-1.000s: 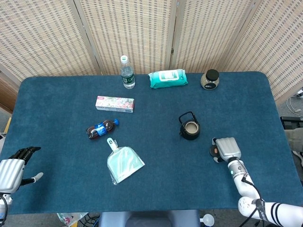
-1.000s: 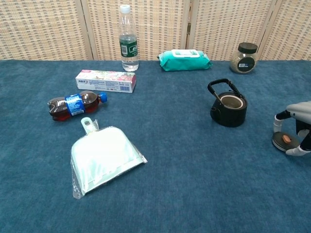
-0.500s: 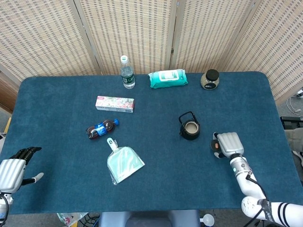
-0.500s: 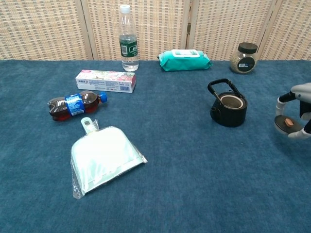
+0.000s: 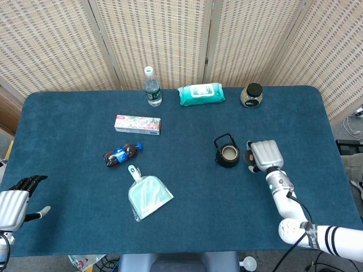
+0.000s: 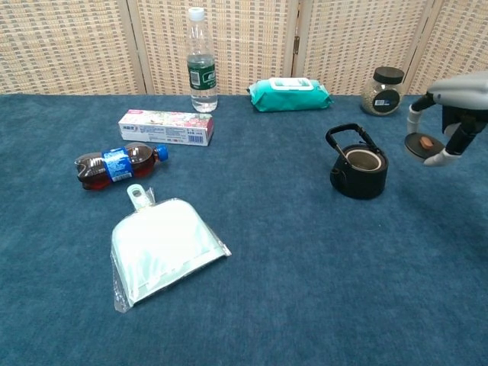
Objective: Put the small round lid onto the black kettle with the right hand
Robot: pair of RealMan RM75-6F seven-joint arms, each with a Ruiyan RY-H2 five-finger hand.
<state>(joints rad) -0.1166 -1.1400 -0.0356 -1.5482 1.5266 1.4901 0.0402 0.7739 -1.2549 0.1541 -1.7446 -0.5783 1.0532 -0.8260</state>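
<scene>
The right hand (image 6: pixel 450 114) pinches the small round lid (image 6: pixel 422 145) clear of the worktop (image 6: pixel 305 290), just right of the black kettle (image 6: pixel 358 171) and higher than its open mouth. The lid is dark with an orange-brown knob, held roughly flat. The kettle stands upright, handle raised. The left hand (image 5: pixel 14 205) rests at the worktop's near left corner, fingers apart, holding nothing.

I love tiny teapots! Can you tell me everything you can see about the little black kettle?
The black kettle is small, round and squat, looks like dark cast metal, and stands upright on the blue table. Its thin looped handle is raised and leans toward the back left. The top is open with no lid on, showing a pale tan inside. Nothing touches it but the table. The right hand holds the small round lid in the air just to its right.
</scene>
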